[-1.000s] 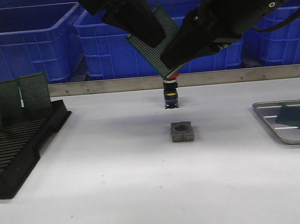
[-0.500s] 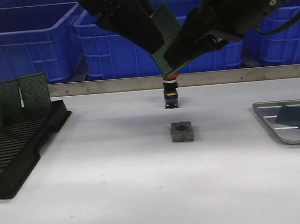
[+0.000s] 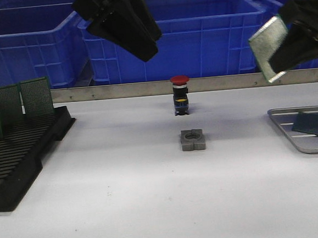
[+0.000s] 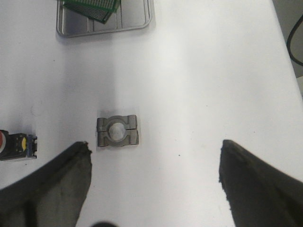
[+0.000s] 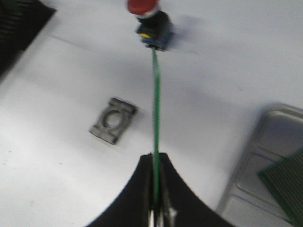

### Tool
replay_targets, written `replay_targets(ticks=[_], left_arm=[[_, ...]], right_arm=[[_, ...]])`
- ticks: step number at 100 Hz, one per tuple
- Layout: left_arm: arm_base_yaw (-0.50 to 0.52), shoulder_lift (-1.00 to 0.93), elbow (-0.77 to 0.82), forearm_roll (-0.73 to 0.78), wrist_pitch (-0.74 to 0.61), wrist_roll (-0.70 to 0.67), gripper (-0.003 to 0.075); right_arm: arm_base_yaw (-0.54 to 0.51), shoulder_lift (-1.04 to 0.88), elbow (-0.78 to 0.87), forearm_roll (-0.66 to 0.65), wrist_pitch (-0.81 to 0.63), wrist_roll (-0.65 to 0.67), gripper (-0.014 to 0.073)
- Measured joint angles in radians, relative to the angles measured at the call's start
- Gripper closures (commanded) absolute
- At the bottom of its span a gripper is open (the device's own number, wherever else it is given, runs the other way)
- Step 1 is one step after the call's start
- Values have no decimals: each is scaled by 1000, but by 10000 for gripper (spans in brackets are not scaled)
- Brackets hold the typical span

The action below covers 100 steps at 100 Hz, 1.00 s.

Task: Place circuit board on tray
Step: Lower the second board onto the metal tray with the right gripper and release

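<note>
Circuit board [image 3: 268, 48] in right gripper [image 5: 155, 208]

Tray [image 3: 292, 136] cut off by right edge of front view; far side not seen. Board lying in tray [image 3: 313, 124] partly out of frame in left wrist view. Held circuit board [image 5: 155, 123] shown edge-on and blurred in right wrist view; face unreadable. Right gripper [image 5: 155, 208] partly cropped at frame edge. Black rack [image 3: 19, 157] cut off at left. Markings on push button [image 3: 180, 95] too small to read.
</note>
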State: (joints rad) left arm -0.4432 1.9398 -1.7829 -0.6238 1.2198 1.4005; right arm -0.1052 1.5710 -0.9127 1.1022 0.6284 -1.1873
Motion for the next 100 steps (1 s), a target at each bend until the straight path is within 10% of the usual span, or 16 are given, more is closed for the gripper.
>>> replay_targets(ticks=[27, 59, 83, 100], left_arm=[[2, 0, 0, 0, 4, 0, 195], [2, 0, 0, 0, 4, 0, 198], [2, -14, 0, 12, 4, -6, 407], [2, -74, 0, 79, 5, -86, 738]], right_arm=[[-132, 77, 40, -10, -39, 8, 575], [-134, 108, 40, -30, -104, 12, -34], [-134, 104, 40, -67, -127, 10, 58], [-134, 48, 40, -79, -114, 10, 533]])
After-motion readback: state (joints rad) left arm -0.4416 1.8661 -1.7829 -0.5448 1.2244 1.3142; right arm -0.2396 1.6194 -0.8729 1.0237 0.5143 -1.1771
